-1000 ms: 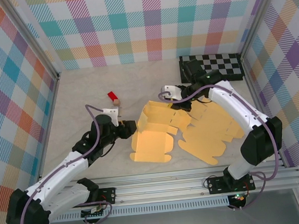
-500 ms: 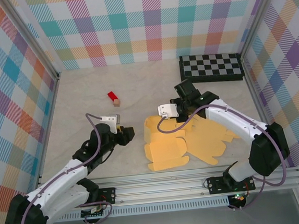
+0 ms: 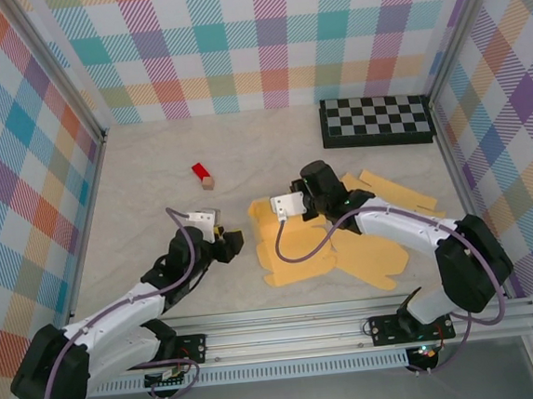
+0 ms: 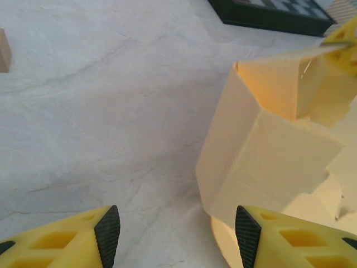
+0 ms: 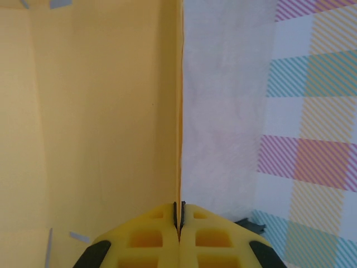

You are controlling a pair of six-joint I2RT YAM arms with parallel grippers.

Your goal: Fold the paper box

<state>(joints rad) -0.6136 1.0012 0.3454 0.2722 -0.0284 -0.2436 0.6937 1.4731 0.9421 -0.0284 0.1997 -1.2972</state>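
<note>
No writing, number, brand or sign can be read in any view. The box (image 3: 294,244) is plain yellow card. The board (image 3: 376,120) at the back of the worktop carries black and white squares, and the walls (image 3: 271,40) a coloured plaid.

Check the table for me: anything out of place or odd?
A small red block lies loose, back-left of the paper box, apart from it. The box is half-folded and lopsided, one panel pinched in the right pincer.
</note>
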